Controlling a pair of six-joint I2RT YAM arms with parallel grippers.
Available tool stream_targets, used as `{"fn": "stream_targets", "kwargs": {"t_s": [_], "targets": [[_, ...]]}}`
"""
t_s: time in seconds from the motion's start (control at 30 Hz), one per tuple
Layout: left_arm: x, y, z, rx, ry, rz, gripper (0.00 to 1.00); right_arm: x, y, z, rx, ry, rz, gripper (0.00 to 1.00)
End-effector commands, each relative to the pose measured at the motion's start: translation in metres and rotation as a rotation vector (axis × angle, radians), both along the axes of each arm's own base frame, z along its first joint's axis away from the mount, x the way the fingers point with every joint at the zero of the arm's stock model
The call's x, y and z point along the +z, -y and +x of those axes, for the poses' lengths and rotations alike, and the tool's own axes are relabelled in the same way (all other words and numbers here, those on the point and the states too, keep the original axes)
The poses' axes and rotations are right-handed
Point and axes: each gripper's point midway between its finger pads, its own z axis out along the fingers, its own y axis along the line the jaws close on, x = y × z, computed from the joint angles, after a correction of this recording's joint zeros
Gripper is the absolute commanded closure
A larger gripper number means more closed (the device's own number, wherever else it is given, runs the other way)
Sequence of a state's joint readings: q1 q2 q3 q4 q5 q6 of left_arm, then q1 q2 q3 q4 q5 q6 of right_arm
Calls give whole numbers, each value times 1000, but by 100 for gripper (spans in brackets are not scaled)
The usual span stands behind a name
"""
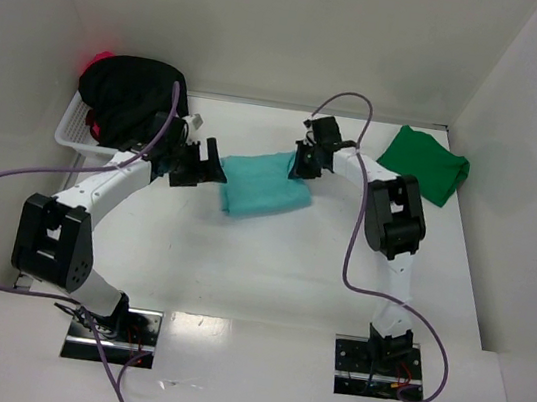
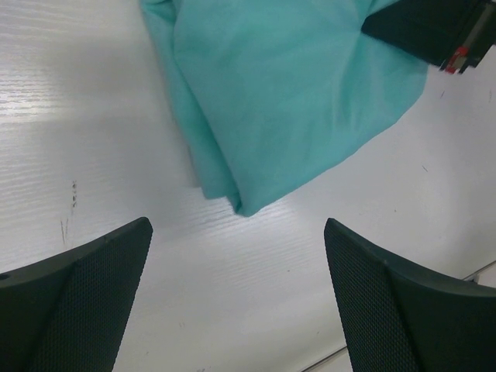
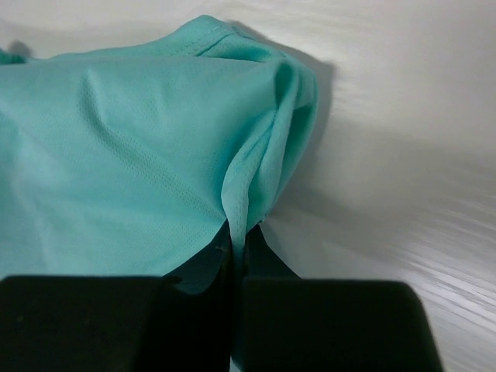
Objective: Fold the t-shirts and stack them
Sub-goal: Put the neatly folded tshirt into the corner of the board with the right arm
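A folded light teal t-shirt (image 1: 263, 186) lies mid-table. My right gripper (image 1: 305, 162) is shut on its far right edge; in the right wrist view a pinched fold of the teal t-shirt (image 3: 139, 170) runs down between the closed fingers of the right gripper (image 3: 239, 252). My left gripper (image 1: 210, 164) stands open just left of the shirt; in the left wrist view the left gripper (image 2: 238, 263) has bare table between its fingers, with the teal t-shirt (image 2: 287, 101) ahead. A folded dark green t-shirt (image 1: 424, 164) lies at the far right. A black t-shirt (image 1: 130, 98) is heaped over a red-pink one (image 1: 99, 62).
A white basket (image 1: 75, 130) at the far left holds the black and red-pink shirts. White walls enclose the table at the back and sides. Purple cables loop off both arms. The right gripper's body (image 2: 430, 29) shows at the top right of the left wrist view.
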State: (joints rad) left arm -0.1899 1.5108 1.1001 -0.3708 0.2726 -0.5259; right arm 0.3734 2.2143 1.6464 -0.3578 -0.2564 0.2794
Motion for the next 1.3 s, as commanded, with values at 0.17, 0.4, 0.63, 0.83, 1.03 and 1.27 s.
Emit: {"fn": "stream_targets", "kwargs": {"t_s": [0.17, 0.4, 0.63, 0.83, 1.03, 1.27], "targets": [[33, -6, 7, -11, 82, -26, 1, 117, 107, 71, -231, 203, -169, 100], [28, -5, 8, -24, 66, -24, 1, 141, 186, 104, -365, 254, -209, 100], [15, -2, 18, -29, 22, -25, 1, 165, 262, 119, -480, 284, -221, 100], [9, 0, 28, -39, 0, -40, 1, 181, 318, 119, -567, 306, -237, 100], [-1, 4, 31, -61, -28, -53, 1, 190, 367, 111, -664, 313, -296, 100], [-1, 4, 34, -67, -24, -48, 1, 181, 408, 95, -766, 274, -376, 100]]}}
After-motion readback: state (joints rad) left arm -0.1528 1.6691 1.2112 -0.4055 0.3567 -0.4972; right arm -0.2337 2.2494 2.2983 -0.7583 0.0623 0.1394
